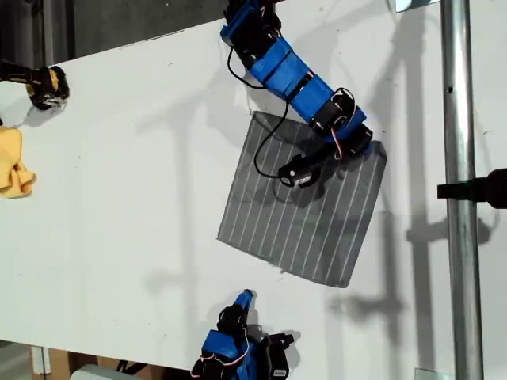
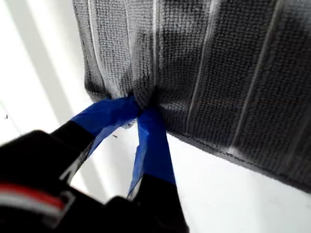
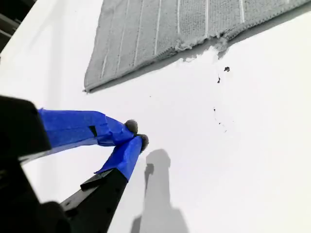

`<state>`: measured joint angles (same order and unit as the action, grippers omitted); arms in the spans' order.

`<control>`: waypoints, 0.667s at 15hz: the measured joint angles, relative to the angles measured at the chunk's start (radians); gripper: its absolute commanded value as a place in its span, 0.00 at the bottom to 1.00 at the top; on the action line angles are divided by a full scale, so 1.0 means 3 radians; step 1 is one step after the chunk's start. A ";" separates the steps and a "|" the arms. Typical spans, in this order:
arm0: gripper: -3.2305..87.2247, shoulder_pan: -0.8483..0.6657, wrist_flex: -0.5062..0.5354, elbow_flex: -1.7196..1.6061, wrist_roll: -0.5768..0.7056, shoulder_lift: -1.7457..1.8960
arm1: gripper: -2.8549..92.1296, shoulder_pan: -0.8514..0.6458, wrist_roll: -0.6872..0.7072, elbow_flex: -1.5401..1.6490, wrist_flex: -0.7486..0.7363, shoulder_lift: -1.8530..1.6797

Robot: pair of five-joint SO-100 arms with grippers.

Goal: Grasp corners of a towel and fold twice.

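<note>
The towel (image 1: 305,210) lies spread flat on the white worktop (image 1: 135,198), right of centre in the exterior view, turned a little so its corners point slantwise; one corner (image 1: 342,283) reaches toward the near edge at the bottom of that view. The first end effector (image 2: 141,108) has its blue-taped tips pinched together on a gathered bit of the towel's edge, the cloth bunching into a small fold right between them; in the exterior view that arm comes in from the top and reaches over the far part of the towel (image 1: 305,170). The second end effector (image 3: 136,134) hangs over bare worktop, tips closed against each other with nothing in them, near the towel's edge but apart from it; in the exterior view it sits at the bottom edge (image 1: 245,299). A small yellow cloth (image 1: 14,162) lies crumpled at the exterior view's left, well apart from the towel.
</note>
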<state>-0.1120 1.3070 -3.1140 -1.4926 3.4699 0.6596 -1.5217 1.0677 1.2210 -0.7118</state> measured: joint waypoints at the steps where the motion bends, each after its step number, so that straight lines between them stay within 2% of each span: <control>1: 0.02 0.0000 0.0000 0.0000 0.0020 0.0000 | 0.03 -0.0051 0.0015 0.0000 0.0159 -0.0087; 5: 0.02 0.0000 0.0000 0.0000 0.0020 0.0000 | 0.03 -0.0271 0.0107 0.0476 0.0506 -0.0741; 8: 0.02 0.0015 0.0000 0.0010 0.0010 0.0000 | 0.03 -0.0297 0.0118 0.0624 0.0537 -0.0844; 10: 0.02 0.0225 -0.0005 0.0174 -0.0097 0.0000 | 0.03 -0.0297 0.0118 0.0624 0.0537 -0.0844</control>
<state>-0.0445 1.3054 -3.0618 -1.5217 3.4699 0.5706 -1.4864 1.2548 1.3821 -0.9649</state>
